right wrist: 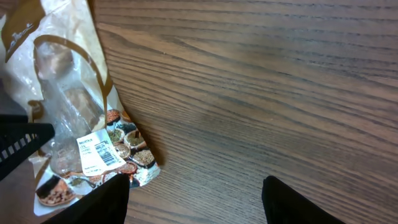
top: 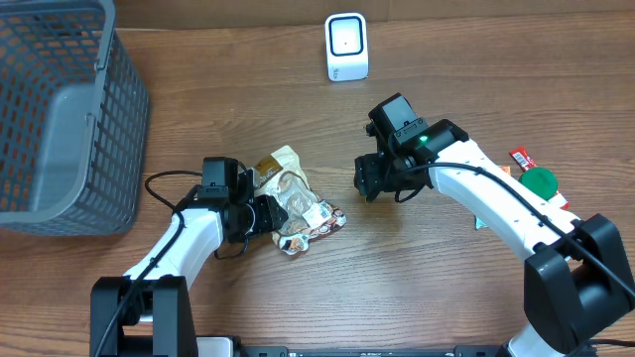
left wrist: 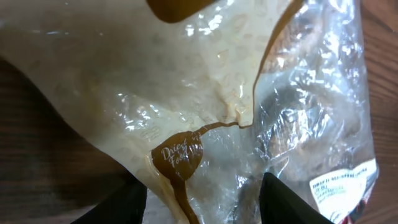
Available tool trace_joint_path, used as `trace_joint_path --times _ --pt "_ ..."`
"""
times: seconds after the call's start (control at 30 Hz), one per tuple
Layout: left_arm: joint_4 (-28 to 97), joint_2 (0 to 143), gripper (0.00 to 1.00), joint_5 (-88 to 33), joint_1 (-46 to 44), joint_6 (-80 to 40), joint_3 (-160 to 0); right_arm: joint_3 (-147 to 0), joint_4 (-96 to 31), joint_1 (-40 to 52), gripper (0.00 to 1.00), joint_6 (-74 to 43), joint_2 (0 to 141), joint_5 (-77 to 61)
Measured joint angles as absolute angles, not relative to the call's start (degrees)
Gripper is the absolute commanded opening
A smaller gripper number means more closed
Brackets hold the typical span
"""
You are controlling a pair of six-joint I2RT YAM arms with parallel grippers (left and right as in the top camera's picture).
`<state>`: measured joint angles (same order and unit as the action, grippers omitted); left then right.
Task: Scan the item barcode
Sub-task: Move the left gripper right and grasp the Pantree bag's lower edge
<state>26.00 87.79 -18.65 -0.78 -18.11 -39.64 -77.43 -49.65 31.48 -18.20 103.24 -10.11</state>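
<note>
Overhead view: left gripper (top: 272,215) jaws half-spread with the snack bag (top: 298,201) between them — whether they pinch it, I cannot tell. Right gripper (top: 366,179) gapes empty — bag outside its jaws, apart.

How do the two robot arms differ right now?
The left arm has its jaws closed on the pouch; the right arm has open, empty jaws. The left arm touches the pouch; the right arm hangs apart from it. Both are white with black jaws.

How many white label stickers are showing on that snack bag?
1: a white sticker near the snack bag's lower corner, facing up. The underside is hidden, so there may be more.
</note>
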Motion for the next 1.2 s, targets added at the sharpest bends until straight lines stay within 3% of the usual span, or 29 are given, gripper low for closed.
trace_joint_path --times 0.23,0.67,0.77,1.0,1.07,1.2 --pt "22.61 88.20 0.48 -19.11 -1.72 -18.28 -39.24 -77.43 -49.08 31.48 0.69 -18.24 103.24 -10.17" --pt "14.98 88.25 0.60 -21.71 -13.91 -13.32 -38.92 -77.43 -51.90 31.48 0.70 -18.24 103.24 -10.72" --pt "14.98 88.25 0.73 -21.91 -14.28 -13.15 -38.94 -77.43 -50.70 31.48 0.70 -18.24 103.24 -10.52" --pt "15.38 88.27 0.78 -22.13 -14.52 -16.38 -40.16 -77.43 -44.69 31.48 0.67 -18.24 103.24 -8.60" --pt "16.08 88.27 0.86 -22.17 -15.03 -17.50 -40.27 -77.43 -44.80 31.48 0.67 -18.22 103.24 -8.49" --pt "16.73 88.27 0.81 -22.15 -15.77 -18.87 -40.75 -77.43 -45.30 31.48 0.67 -18.22 103.24 -7.81"
